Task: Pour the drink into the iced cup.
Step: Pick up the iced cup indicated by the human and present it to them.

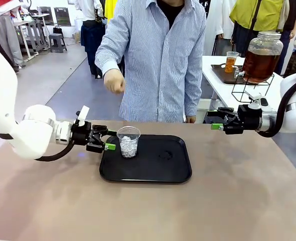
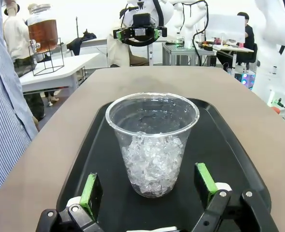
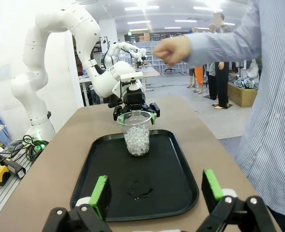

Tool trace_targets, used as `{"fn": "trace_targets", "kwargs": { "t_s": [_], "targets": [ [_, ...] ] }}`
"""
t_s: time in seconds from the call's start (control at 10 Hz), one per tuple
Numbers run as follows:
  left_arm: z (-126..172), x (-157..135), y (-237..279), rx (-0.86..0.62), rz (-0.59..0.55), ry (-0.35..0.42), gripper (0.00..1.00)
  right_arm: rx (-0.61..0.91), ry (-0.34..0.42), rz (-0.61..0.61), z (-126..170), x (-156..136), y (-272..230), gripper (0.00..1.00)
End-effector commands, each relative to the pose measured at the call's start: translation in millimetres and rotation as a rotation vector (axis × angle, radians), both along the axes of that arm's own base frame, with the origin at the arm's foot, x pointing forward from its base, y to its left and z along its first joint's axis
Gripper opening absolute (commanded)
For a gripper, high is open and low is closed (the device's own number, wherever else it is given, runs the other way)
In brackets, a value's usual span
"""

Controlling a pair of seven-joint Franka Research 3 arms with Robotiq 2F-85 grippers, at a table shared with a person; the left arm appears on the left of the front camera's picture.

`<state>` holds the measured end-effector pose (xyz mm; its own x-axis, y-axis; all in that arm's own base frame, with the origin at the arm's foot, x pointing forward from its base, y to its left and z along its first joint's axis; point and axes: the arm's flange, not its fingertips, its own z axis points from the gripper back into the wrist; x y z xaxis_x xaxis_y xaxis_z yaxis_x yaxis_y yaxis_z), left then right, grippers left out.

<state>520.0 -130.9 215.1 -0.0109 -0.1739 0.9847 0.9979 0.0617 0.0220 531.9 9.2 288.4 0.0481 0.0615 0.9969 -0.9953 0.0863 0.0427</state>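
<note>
A clear plastic iced cup (image 1: 128, 142) a little over half full of ice stands on the left part of a black tray (image 1: 158, 173). My left gripper (image 1: 108, 139) is open at the cup's left side. In the left wrist view its green pads (image 2: 91, 189) stand apart from the cup (image 2: 152, 145), one on each side. My right gripper (image 1: 214, 119) hangs open and empty above the table's right edge, pointing at the tray. The amber drink fills a small clear cup (image 1: 231, 61) on the white side table at the back right. Beside it stands a big glass dispenser jar (image 1: 261, 56) of the same liquid.
A person in a striped shirt stands at the far edge with a loose fist (image 1: 114, 81) raised above the table. In the right wrist view the tray (image 3: 108, 164) has a wet spot (image 3: 140, 188) near its middle. The brown table (image 1: 148, 211) is bare in front.
</note>
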Motion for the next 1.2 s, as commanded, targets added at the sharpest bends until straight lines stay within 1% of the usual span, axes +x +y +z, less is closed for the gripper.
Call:
{"fn": "trace_targets", "kwargs": {
  "t_s": [0.0, 1.1],
  "targets": [
    [-1.5, 5.3, -7.4, -0.004, -0.007, -0.009, 1.00, -0.001, -0.003, 0.003, 3.1, 2.1, 1.6, 1.00],
    [-6.7, 14.1, -37.0, 0.012, -0.047, 0.030, 1.00, -0.001, -0.003, 0.003, 3.1, 2.1, 1.6, 1.00]
  ]
}}
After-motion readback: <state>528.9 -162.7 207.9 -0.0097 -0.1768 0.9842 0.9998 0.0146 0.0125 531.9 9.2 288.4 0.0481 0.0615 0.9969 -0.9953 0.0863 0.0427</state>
